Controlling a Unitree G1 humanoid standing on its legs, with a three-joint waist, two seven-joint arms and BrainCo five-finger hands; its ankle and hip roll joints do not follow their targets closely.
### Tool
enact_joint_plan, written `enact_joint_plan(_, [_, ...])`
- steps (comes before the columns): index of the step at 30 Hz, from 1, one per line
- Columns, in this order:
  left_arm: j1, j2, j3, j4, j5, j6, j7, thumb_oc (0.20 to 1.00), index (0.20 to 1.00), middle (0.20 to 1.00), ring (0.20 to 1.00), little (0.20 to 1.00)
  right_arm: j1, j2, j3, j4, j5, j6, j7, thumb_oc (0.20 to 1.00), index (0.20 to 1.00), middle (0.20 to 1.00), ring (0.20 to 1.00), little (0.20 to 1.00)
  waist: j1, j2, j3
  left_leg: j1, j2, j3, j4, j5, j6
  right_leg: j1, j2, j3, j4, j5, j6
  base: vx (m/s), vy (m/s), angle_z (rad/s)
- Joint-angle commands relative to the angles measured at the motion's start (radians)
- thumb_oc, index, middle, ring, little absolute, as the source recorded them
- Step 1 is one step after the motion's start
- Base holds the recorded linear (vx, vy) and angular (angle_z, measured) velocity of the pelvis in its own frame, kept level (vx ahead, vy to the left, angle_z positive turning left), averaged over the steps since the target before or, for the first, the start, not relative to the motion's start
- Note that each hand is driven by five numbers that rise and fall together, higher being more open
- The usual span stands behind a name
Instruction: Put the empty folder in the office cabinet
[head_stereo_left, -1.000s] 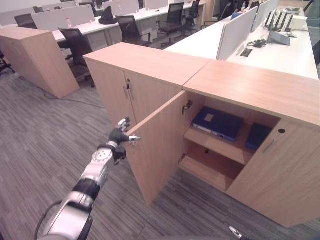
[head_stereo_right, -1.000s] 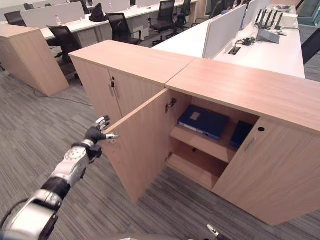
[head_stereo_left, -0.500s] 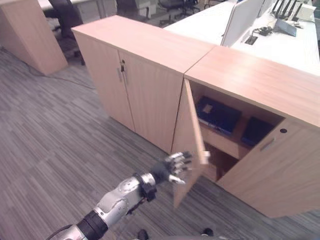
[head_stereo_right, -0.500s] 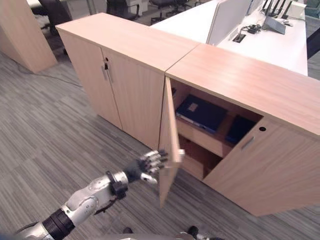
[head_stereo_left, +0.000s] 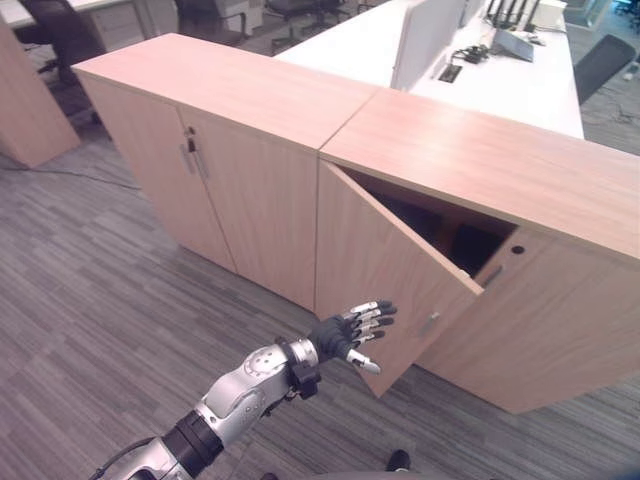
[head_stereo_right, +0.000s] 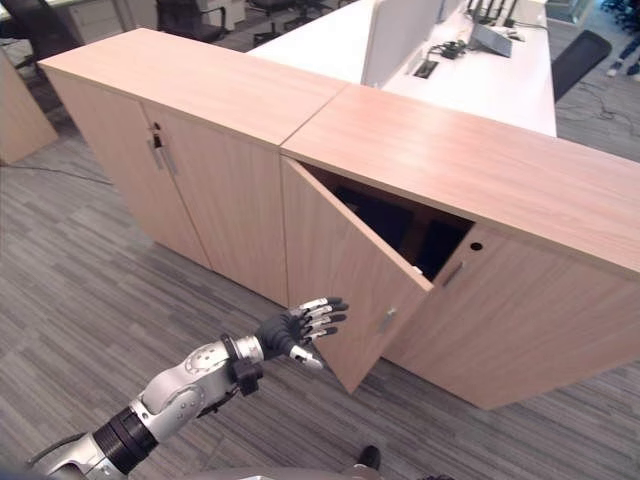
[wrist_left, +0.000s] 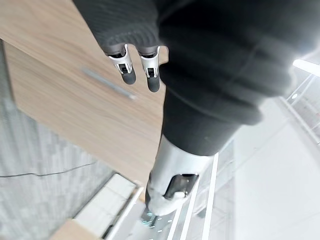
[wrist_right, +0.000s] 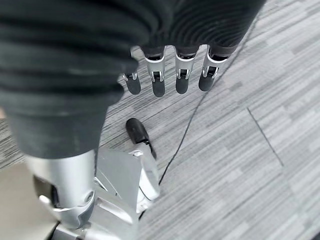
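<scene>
The light-wood office cabinet (head_stereo_left: 500, 170) has its left door (head_stereo_left: 385, 260) standing ajar at a narrow angle, with a dark gap (head_stereo_left: 455, 235) behind it that hides the shelves. My left hand (head_stereo_left: 345, 335) is open, fingers spread and straight, at the lower outer face of that door, left of its metal handle (head_stereo_left: 430, 322). The left wrist view has the fingertips (wrist_left: 127, 75) close to the wooden door face and the handle (wrist_left: 107, 82). My right hand (wrist_right: 158, 82) hangs low with straight fingers over the grey carpet, holding nothing.
A second cabinet (head_stereo_left: 190, 170) with closed doors joins the first on its left. White desks with dividers (head_stereo_left: 470, 60) stand behind both. Striped grey carpet (head_stereo_left: 120, 300) lies open in front. The cabinet's right door (head_stereo_left: 545, 320) is closed.
The camera has shifted. The cabinet door has swung from wide open to nearly closed, with my left hand following on its outer face. The blue folders on the shelf are now hidden.
</scene>
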Motion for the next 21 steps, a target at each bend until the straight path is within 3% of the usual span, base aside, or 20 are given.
enact_joint_plan(1, [0.005, -0.032, 0.033, -0.035, 0.018, -0.060, 0.006, 1.000, 1.000, 1.000, 1.000, 1.000, -0.046, 0.032, 0.035, 0.044, 0.067, -0.007, -0.005, 1.000, 1.000, 1.000, 1.000, 1.000, 0.027, 0.035, -0.017, -0.003, 0.103, -0.059, 0.016, -0.058, -0.027, 0.066, -0.021, 0.034, 0.006, -0.088, 0.090, 0.06, -0.363, -0.47])
enact_joint_plan(2, [0.029, -0.038, 0.046, -0.027, 0.025, -0.056, 0.005, 1.000, 1.000, 1.000, 1.000, 1.000, -0.053, 0.030, 0.037, 0.056, 0.074, -0.006, -0.010, 1.000, 1.000, 1.000, 1.000, 1.000, 0.019, 0.050, -0.019, 0.009, 0.139, -0.045, 0.017, -0.039, -0.047, 0.065, 0.018, 0.049, 0.006, -0.114, 0.072, 0.05, -0.272, -0.51])
enact_joint_plan(4, [0.040, -0.043, 0.050, -0.025, 0.023, -0.056, 0.005, 1.000, 1.000, 1.000, 1.000, 1.000, -0.054, 0.030, 0.041, 0.059, 0.076, -0.005, -0.010, 1.000, 1.000, 1.000, 1.000, 1.000, 0.016, 0.059, -0.020, 0.014, 0.158, -0.039, 0.019, -0.030, -0.057, 0.065, 0.038, 0.054, 0.006, -0.127, 0.059, 0.04, -0.228, -0.42])
enact_joint_plan(5, [0.053, -0.053, 0.054, -0.014, 0.019, -0.055, 0.010, 1.000, 1.000, 1.000, 1.000, 1.000, -0.057, 0.028, 0.045, 0.064, 0.082, -0.006, -0.018, 1.000, 1.000, 1.000, 1.000, 1.000, 0.007, 0.071, -0.022, 0.020, 0.194, -0.028, 0.027, -0.007, -0.074, 0.068, 0.079, 0.067, 0.006, -0.155, 0.037, 0.03, -0.171, -0.28])
enact_joint_plan(6, [0.053, -0.053, 0.054, -0.014, 0.020, -0.055, 0.010, 1.000, 1.000, 1.000, 1.000, 1.000, -0.056, 0.028, 0.046, 0.064, 0.083, -0.006, -0.019, 1.000, 1.000, 1.000, 1.000, 1.000, 0.007, 0.073, -0.022, 0.020, 0.197, -0.027, 0.027, -0.006, -0.076, 0.069, 0.082, 0.068, 0.006, -0.157, 0.035, 0.04, -0.286, -0.28])
enact_joint_plan(11, [0.108, -0.068, 0.085, 0.017, 0.031, -0.053, 0.026, 1.000, 1.000, 1.000, 1.000, 1.000, -0.051, 0.024, 0.057, 0.079, 0.103, -0.008, -0.034, 1.000, 1.000, 1.000, 1.000, 1.000, -0.006, 0.095, -0.027, 0.041, 0.304, -0.020, 0.059, 0.072, -0.117, 0.083, 0.204, 0.109, 0.006, -0.235, -0.034, 0.05, -0.269, -0.24])
enact_joint_plan(16, [0.146, -0.065, 0.112, 0.019, 0.028, -0.056, 0.035, 1.000, 1.000, 1.000, 1.000, 1.000, -0.054, 0.020, 0.064, 0.084, 0.106, -0.010, -0.039, 1.000, 1.000, 1.000, 1.000, 1.000, 0.004, 0.100, -0.018, 0.043, 0.339, -0.050, 0.115, 0.100, -0.121, 0.091, 0.254, 0.141, 0.006, -0.261, -0.064, 0.03, -0.206, -0.28])
enact_joint_plan(17, [0.163, -0.059, 0.130, 0.019, 0.026, -0.061, 0.046, 1.000, 1.000, 1.000, 1.000, 1.000, -0.061, 0.011, 0.069, 0.084, 0.106, -0.007, -0.040, 1.000, 1.000, 1.000, 1.000, 1.000, 0.024, 0.098, -0.004, 0.007, 0.326, -0.139, 0.194, 0.102, -0.101, 0.096, 0.270, 0.163, 0.006, -0.268, -0.080, -0.02, -0.186, -0.47])
enact_joint_plan(19, [0.177, -0.054, 0.139, 0.016, 0.031, -0.066, 0.054, 1.000, 1.000, 1.000, 1.000, 1.000, -0.067, 0.007, 0.072, 0.084, 0.104, -0.003, -0.043, 1.000, 1.000, 1.000, 1.000, 1.000, 0.042, 0.088, 0.006, -0.056, 0.277, -0.242, 0.268, 0.058, -0.063, 0.103, 0.270, 0.173, 0.006, -0.275, -0.085, -0.07, -0.190, -0.59])
enact_joint_plan(20, [0.183, -0.047, 0.148, 0.010, 0.038, -0.070, 0.059, 1.000, 1.000, 1.000, 1.000, 1.000, -0.072, 0.005, 0.072, 0.082, 0.103, -0.001, -0.044, 1.000, 1.000, 1.000, 1.000, 1.000, 0.051, 0.075, 0.012, -0.099, 0.228, -0.270, 0.294, 0.036, -0.028, 0.096, 0.258, 0.172, 0.006, -0.259, -0.091, -0.09, -0.129, -0.43])
enact_joint_plan(21, [0.188, -0.041, 0.161, 0.007, 0.053, -0.074, 0.067, 1.000, 1.000, 1.000, 1.000, 1.000, -0.083, 0.006, 0.072, 0.078, 0.106, 0.002, -0.051, 1.000, 1.000, 1.000, 1.000, 1.000, 0.070, 0.069, 0.024, -0.151, 0.133, -0.329, 0.319, -0.051, 0.002, 0.102, 0.250, 0.200, 0.006, -0.257, -0.091, -0.08, -0.069, -0.28])
